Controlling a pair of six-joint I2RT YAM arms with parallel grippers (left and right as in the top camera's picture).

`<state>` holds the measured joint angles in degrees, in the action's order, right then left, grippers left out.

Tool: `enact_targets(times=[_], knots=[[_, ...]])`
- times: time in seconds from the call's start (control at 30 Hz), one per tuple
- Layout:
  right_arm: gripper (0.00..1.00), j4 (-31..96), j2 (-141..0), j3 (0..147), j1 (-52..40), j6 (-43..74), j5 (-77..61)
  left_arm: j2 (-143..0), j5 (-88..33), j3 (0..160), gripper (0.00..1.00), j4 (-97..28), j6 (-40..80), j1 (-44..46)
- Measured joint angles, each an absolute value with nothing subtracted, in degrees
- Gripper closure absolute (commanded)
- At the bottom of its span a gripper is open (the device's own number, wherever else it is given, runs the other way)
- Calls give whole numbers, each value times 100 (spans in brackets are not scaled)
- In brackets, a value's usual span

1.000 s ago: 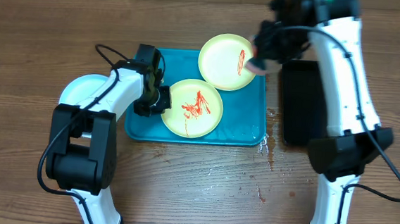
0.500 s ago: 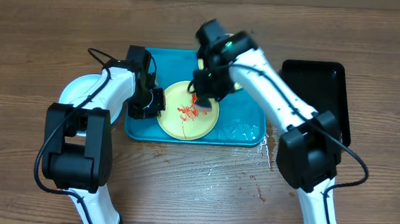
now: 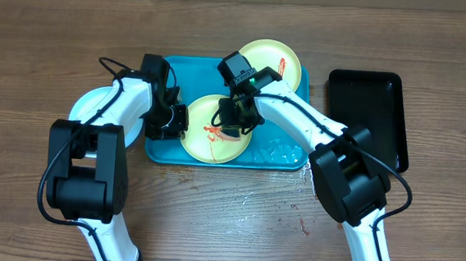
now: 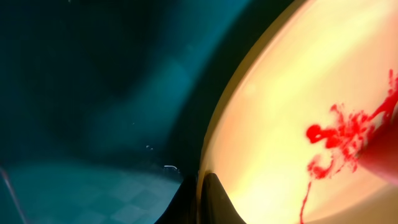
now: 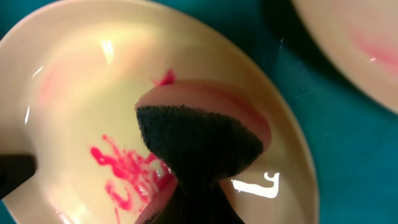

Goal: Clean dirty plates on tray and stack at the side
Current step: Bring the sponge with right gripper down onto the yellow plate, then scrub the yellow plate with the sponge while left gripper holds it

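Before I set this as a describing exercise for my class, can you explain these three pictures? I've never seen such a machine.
It is a robot with two white jointed arms at a wooden table. One picture looks down from above. The other two come from small cameras on each wrist, so they are extreme close-ups.

On the table lies a teal tray holding a yellow-green plate smeared with red sauce. The left end effector pinches that plate's rim, apparently to steady it. The right end effector grips a sponge, pink with a dark face, pressed onto the sauce.

A second plate, also smeared, overlaps the tray's far rim. A pale blue plate lies on the table under the left arm, and a black tray sits to the right.
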<state>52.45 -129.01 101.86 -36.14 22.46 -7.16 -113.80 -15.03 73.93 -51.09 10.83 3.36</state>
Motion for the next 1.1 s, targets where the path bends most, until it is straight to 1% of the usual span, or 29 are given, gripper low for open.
enact_targets(times=[0.23,0.53,0.73,0.9,1.1], knots=[[96,5122,-13023,10189,-3610,2252,-580,-11389,-1529,7391,96,-5166,917,290],[96,4821,-13159,10232,-3590,2248,-1162,-11391,-1546,7387,96,-5225,878,231],[96,4670,-13211,10250,-3809,2244,-1444,-11393,-1594,7380,96,-5216,878,189],[96,4816,-13240,10291,-4077,2244,-1625,-11393,-1625,7376,96,-5214,875,183],[96,5341,-13294,10457,-4202,2193,-1800,-11393,-1629,7371,96,-5212,878,180]])
